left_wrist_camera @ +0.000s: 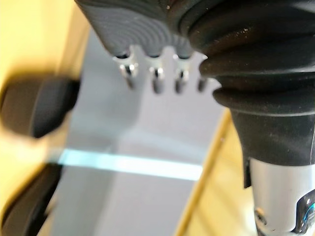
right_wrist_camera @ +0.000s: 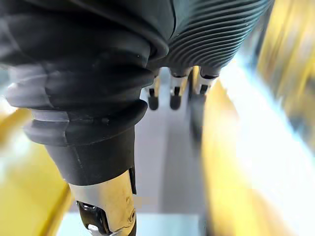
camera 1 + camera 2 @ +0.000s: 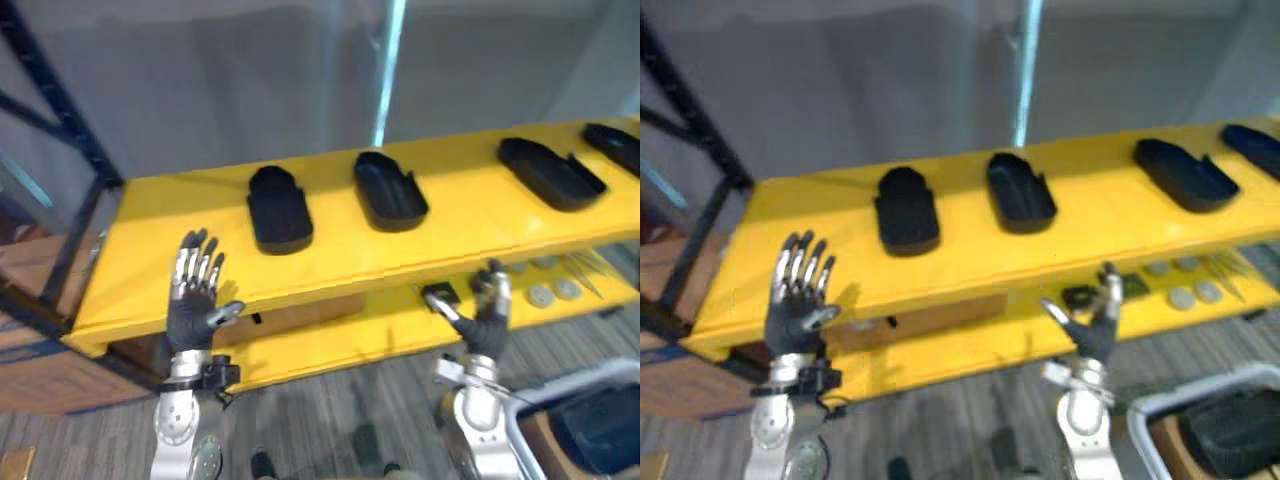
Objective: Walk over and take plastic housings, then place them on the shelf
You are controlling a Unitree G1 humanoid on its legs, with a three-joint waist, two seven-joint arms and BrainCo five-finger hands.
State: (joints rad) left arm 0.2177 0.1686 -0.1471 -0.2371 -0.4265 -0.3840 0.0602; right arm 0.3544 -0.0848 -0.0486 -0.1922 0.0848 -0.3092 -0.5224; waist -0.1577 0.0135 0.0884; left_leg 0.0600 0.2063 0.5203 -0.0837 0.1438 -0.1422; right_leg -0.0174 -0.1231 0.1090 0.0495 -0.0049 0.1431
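Wrist view, housing (image 1: 39,105) beyond left hand (image 1: 156,81)

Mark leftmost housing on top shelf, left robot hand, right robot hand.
leftmost housing (image 3: 279,210): left eye view, middle of its body.
left robot hand (image 3: 190,308): left eye view, middle of the hand.
right robot hand (image 3: 488,322): left eye view, middle of the hand.

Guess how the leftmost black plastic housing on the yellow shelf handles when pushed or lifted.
The black plastic housing looks like a hollow shell: probably light, fairly stiff. It lies flat on the yellow shelf, so unlikely to roll or tip; a push would likely slide it.
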